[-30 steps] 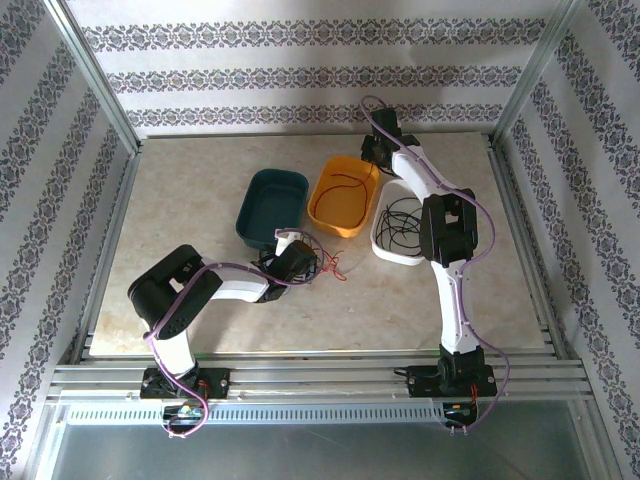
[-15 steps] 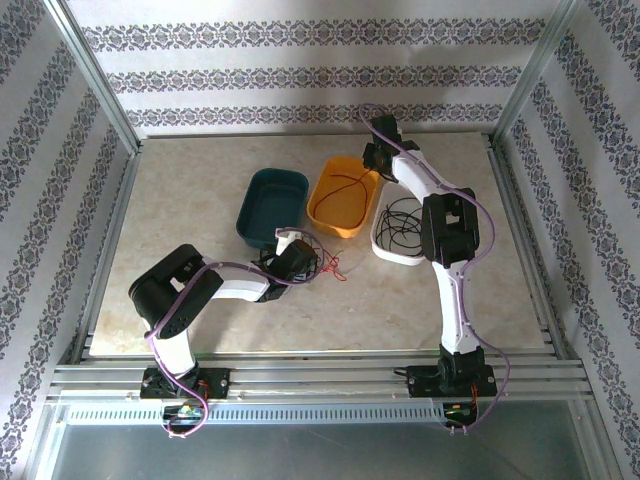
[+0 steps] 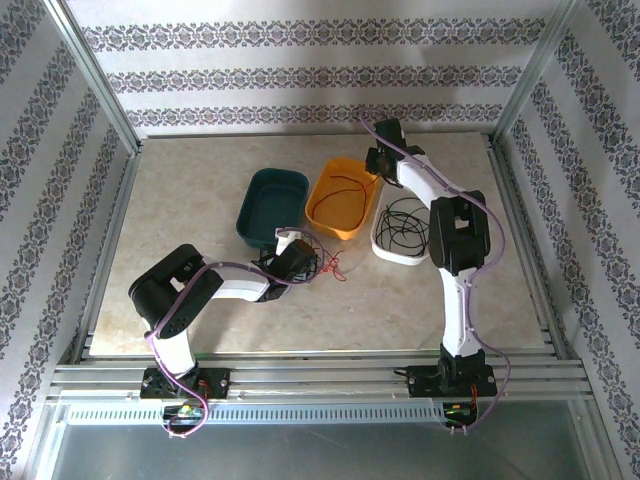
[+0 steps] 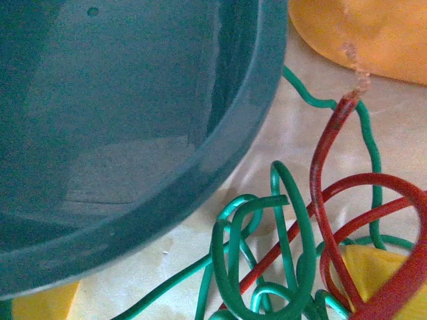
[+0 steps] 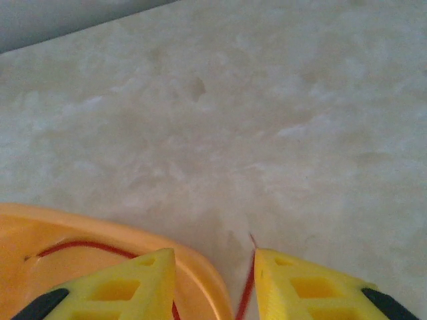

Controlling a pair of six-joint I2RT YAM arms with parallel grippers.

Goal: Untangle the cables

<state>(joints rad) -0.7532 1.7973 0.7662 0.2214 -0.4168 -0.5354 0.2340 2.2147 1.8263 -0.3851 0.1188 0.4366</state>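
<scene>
A tangle of green cable and red cable lies on the table beside the teal tray. My left gripper is open, its yellow fingertips straddling the tangle; from above it sits at the tray's near corner. Another red cable lies coiled in the orange tray. My right gripper is open over that tray's far rim, and the red cable's end rests against its right finger's inner face. A black cable lies coiled in the white tray.
The three trays stand side by side mid-table, teal at the left. Bare marble stretches beyond the right gripper to the patterned back wall. Metal frame rails border the table.
The right gripper's jaws have spread apart and its arm has shifted slightly right. The left arm and the tangle have not moved.
</scene>
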